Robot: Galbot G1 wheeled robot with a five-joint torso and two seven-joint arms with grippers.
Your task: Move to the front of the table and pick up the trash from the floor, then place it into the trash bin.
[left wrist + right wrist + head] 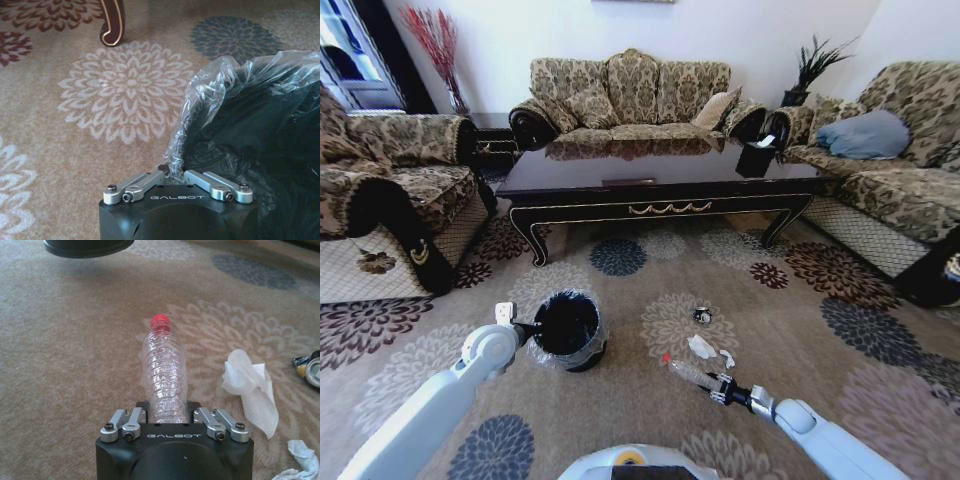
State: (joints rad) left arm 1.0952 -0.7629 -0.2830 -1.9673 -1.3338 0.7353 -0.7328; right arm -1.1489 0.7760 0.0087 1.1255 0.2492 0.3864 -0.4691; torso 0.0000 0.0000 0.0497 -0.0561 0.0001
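The trash bin (568, 328), black with a clear liner, stands on the carpet in front of the table (660, 172). My left gripper (527, 330) is at the bin's left rim, and its jaws are shut on the liner edge (172, 170). My right gripper (720, 388) is closing on the base end of the clear plastic bottle (690, 373), low over the carpet. The bottle's red cap (161, 321) points away from the gripper (167, 412). A white paper wad (702, 346) and a small shiny silver piece (702, 315) lie on the floor just beyond the bottle.
Sofas surround the table on the left (380, 190), at the back (630, 95) and on the right (890, 160). A curved table leg (112, 22) stands beyond the bin. A second scrap of white paper (305, 455) lies near the wad (250, 385).
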